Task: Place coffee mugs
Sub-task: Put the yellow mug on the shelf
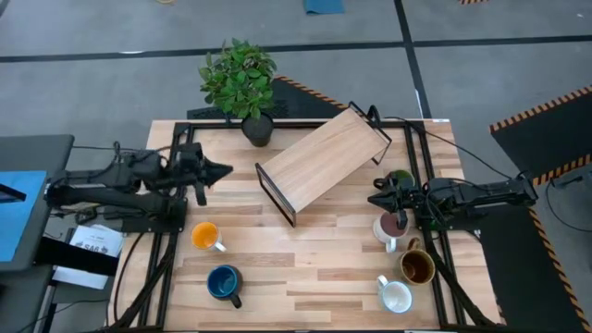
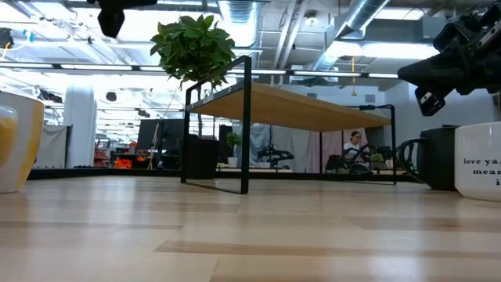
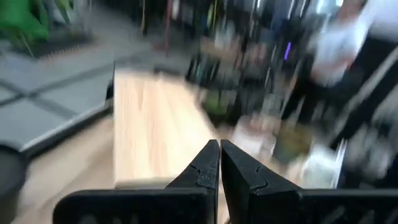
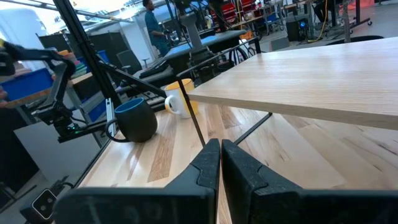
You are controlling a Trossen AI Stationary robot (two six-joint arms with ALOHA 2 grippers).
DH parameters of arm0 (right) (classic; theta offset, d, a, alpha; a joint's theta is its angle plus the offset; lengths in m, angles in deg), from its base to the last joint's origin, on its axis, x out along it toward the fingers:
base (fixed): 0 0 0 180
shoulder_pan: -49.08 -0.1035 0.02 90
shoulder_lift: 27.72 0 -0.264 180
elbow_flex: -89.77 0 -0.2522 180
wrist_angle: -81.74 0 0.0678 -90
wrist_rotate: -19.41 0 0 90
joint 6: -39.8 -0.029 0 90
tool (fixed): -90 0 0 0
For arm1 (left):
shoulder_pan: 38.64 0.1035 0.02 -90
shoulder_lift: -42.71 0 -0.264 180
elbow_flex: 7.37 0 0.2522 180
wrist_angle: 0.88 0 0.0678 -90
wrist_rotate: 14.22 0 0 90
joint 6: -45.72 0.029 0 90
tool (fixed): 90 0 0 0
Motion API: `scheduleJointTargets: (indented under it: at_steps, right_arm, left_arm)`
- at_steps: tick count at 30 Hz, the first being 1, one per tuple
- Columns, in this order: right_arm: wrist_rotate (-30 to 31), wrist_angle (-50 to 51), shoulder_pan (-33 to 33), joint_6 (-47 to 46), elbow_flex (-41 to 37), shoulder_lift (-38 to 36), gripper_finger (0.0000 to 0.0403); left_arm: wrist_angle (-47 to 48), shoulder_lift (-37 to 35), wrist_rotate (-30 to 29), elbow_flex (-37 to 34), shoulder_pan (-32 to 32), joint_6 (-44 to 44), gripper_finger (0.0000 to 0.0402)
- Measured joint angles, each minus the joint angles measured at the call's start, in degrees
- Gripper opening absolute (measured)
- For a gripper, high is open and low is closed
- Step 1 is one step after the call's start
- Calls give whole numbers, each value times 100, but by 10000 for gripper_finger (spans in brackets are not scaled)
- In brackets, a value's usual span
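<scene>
Right end effector [image 1: 377,197], as I saw it from the high view, hung over the right part of the bench beside the pale pink mug, its two dark fingers [image 4: 208,167] pressed together and holding nothing. Left end effector [image 1: 225,170] hung over the left part of the bench, pointing at the shelf, fingers [image 3: 205,168] likewise closed on nothing.

Items I logged, largest first:

1. Bench [image 1: 305,268]: light wooden planks, carrying everything below.
2. Shelf [image 1: 319,160]: a pale wooden board on a thin black wire frame, set at a slant in the middle of the bench, with nothing on top of it.
3. Potted plant [image 1: 239,79]: green leaves in a dark pot, at the far edge of the bench, near the shelf's far-left end.
4. Dark blue mug [image 1: 223,282]: near left of the bench, upright.
5. Orange mug [image 1: 204,236]: just beyond the blue one, upright, white handle.
6. Brown-olive mug [image 1: 417,267]: near right, upright.
7. White mug [image 1: 396,296]: nearest the right front corner, close to the brown-olive one.
8. Pale pink mug [image 1: 389,228]: dark inside, close under the right arm.
9. Dark green mug [image 1: 400,178]: on the far side of the right arm, partly hidden by it.

All six mugs stood on the bench, none on the shelf.
</scene>
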Motion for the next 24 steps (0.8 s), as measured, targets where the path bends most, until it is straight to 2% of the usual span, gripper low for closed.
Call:
scheduleJointTargets:
  at_steps: [3,7,10,12,15,18,22,24]
  right_arm:
    - [-1,0,1,1,-1,0,44]
    - [0,0,1,-1,-1,2,44]
    - [-2,0,1,-1,-1,0,44]
    - [0,1,1,-1,1,0,44]
    - [0,0,-1,-1,-1,0,44]
    - [0,0,0,0,0,1,44]
    - [0,0,-1,-1,0,0,44]
    - [0,0,-1,1,-1,0,44]
  left_arm:
    - [665,331,158,563,0,-4,0]
    - [570,609,127,794,0,-48,0]
    - [524,747,256,812,2,431,1]
    - [1028,845,549,954,2,704,10]
    - [2301,1108,910,1294,-39,788,42]
    - [3389,1403,1316,1505,-267,812,91]
    - [4461,1737,2029,1557,-859,820,157]
    - [5001,1911,2156,1557,-1238,864,182]
